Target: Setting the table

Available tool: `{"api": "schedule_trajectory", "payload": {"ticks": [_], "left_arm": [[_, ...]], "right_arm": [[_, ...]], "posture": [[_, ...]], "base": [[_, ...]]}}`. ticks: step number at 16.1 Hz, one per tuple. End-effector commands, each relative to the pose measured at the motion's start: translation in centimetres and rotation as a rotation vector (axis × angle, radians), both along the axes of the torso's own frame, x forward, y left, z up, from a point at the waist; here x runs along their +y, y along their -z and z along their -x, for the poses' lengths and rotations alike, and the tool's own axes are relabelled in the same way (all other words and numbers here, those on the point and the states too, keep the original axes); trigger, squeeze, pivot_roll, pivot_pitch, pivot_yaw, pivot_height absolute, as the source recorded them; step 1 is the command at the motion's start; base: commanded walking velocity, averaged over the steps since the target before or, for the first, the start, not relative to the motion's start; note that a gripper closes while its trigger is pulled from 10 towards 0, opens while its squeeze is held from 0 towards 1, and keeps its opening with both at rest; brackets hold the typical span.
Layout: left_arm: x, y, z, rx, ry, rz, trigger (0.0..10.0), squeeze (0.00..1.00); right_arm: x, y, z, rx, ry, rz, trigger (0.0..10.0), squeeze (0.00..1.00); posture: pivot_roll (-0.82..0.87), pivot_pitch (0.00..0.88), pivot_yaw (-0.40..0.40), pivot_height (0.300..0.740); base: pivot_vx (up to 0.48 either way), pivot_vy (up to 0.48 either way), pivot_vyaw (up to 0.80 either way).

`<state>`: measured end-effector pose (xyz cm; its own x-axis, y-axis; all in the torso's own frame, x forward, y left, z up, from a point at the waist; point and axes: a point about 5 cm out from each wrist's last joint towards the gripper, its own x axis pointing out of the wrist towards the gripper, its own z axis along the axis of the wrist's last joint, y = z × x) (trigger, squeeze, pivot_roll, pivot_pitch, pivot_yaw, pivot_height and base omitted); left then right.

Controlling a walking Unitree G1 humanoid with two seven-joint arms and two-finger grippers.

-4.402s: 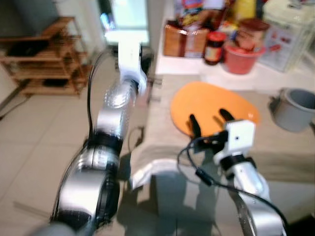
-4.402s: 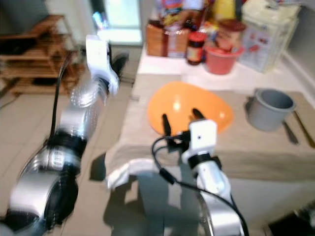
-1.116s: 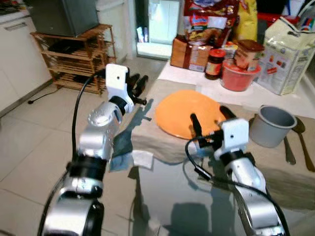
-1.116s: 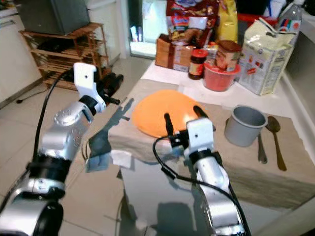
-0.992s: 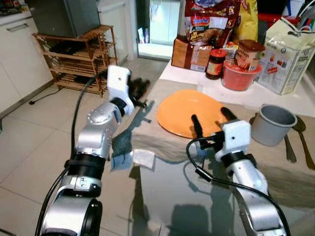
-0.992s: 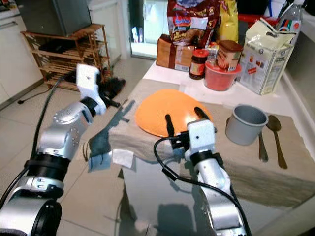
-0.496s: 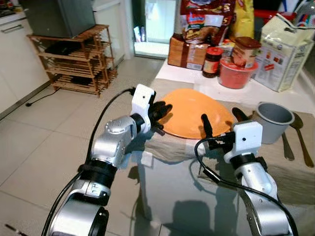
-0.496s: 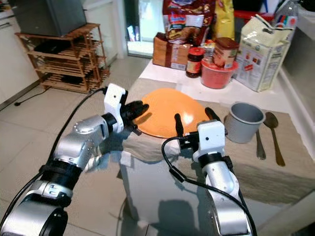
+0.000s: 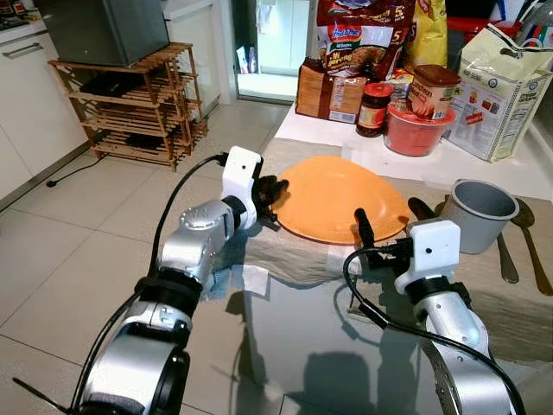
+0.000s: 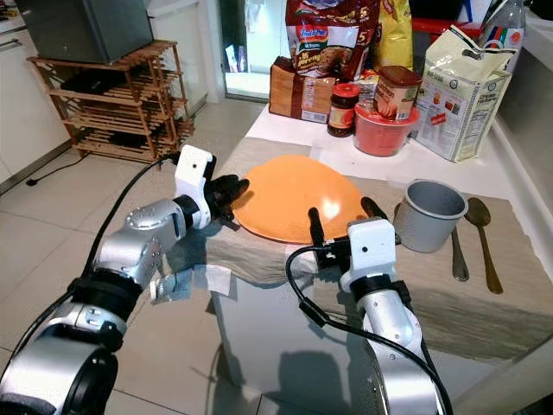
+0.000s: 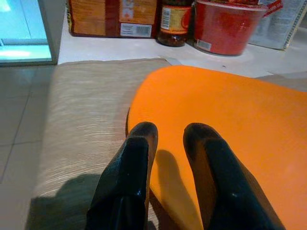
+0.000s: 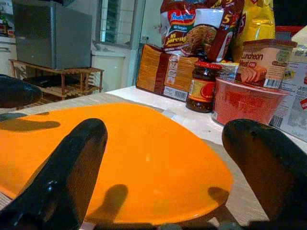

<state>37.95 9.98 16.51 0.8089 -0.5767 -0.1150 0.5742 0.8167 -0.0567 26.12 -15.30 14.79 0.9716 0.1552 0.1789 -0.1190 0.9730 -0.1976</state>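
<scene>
Plate (image 9: 339, 197), glossy orange, between narrow left fingers (image 11: 129, 177) and wide right fingers (image 12: 72, 177).

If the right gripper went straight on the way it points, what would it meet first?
Probably the groceries behind the round orange plate: the right gripper, jaws open, points across its near edge, though depth is unclear.

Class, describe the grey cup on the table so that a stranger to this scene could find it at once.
Start at the table under the beige cloth and find the large orange plate. To the robot's right of the plate stands the grey cup, upright and open-topped, with two spoons lying just beyond it. It is the one plain grey vessel; the tub behind is red.
</scene>
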Motion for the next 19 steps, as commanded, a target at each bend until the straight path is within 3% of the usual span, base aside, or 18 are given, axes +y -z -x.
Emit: {"api": "schedule_trajectory", "payload": {"ticks": [1, 4, 12, 17, 19], "left_arm": [[0.0, -0.3, -0.2, -0.008, -0.004, -0.012, 10.0, 0.00], [-0.5, 0.9, 0.1, 0.028, 0.009, -0.025, 10.0, 0.00], [0.6, 3.6, 0.5, 0.133, -0.050, 0.003, 10.0, 0.00], [0.5, 4.5, 0.8, 0.161, -0.049, 0.008, 10.0, 0.00], [0.5, 4.6, 0.8, 0.168, -0.052, 0.015, 10.0, 0.00]], "right_arm": [[-0.1, -0.5, 0.0, -0.010, 0.003, -0.002, 10.0, 0.00], [0.2, -0.3, -0.1, 0.003, -0.011, -0.011, 10.0, 0.00], [-0.1, 0.0, -0.4, 0.066, -0.016, -0.080, 10.0, 0.00], [-0.9, -1.6, -0.4, 0.024, 0.012, -0.130, 10.0, 0.00], [-1.1, -1.4, -0.3, 0.055, 0.041, -0.235, 10.0, 0.00]], "posture": [[-0.14, 0.000, 0.038, 0.740], [-0.14, 0.003, 0.036, 0.740], [-0.13, 0.017, 0.030, 0.740], [-0.14, 0.025, 0.028, 0.740], [-0.15, 0.025, 0.028, 0.740]], "base": [[0.000, 0.000, 0.00], [0.000, 0.000, 0.00], [0.000, 0.000, 0.00], [0.000, 0.000, 0.00], [0.000, 0.000, 0.00]]}}
